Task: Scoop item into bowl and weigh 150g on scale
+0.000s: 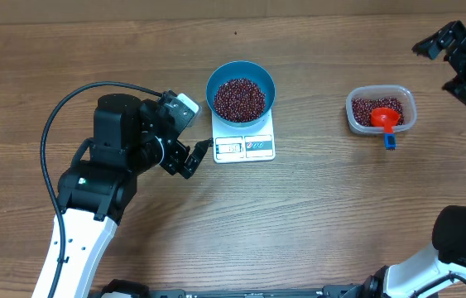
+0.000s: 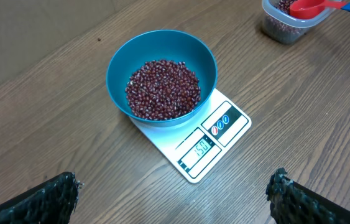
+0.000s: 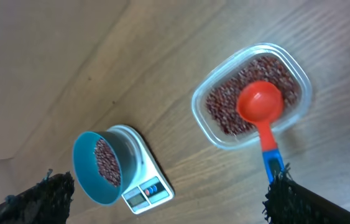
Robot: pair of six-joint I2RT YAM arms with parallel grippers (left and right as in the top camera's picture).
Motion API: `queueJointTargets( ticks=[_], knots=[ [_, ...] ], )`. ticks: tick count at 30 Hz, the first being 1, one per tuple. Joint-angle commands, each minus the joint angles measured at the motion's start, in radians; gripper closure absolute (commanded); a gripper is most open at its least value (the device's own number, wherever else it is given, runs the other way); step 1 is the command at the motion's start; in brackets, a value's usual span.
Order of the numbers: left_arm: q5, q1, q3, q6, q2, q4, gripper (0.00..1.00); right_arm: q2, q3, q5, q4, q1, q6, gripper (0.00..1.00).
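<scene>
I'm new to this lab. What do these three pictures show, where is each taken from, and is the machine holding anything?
Two robot arms work at a wooden table, each ending in a two-finger gripper. One picture looks down from above; the other two come from cameras on the left and right wrists, so the dark shapes at their bottom corners are that arm's own fingers. A blue bowl of red-brown beans sits on a white kitchen scale, whose display seems to read 150. Further right, a clear plastic tub holds more beans and a red scoop with a blue handle. The left gripper is beside the scale, the right gripper beyond the tub; both are open and hold nothing.
</scene>
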Motion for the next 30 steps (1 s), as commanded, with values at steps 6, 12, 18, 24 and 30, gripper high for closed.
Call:
queueJointTargets(
  ticks=[6, 12, 18, 24, 30],
  knots=[
    [0.014, 0.005, -0.002, -0.014, 0.003, 0.002, 0.00, -0.022, 0.199, -0.088, 0.024, 0.002, 0.004, 0.00],
    [0.014, 0.005, -0.002, -0.013, 0.003, 0.002, 0.00, -0.022, 0.283, -0.127, -0.034, 0.003, 0.002, 0.00],
    [0.014, 0.005, -0.002, -0.013, 0.003, 0.003, 0.01, -0.035, 0.283, -0.137, -0.145, 0.003, -0.039, 0.00],
    [0.014, 0.005, -0.002, -0.014, 0.003, 0.003, 0.00, -0.133, 0.283, -0.124, -0.199, 0.004, -0.175, 0.00],
    [0.014, 0.005, -0.002, -0.014, 0.003, 0.003, 0.00, -0.266, 0.283, -0.111, -0.205, 0.003, -0.237, 0.00]
  ],
)
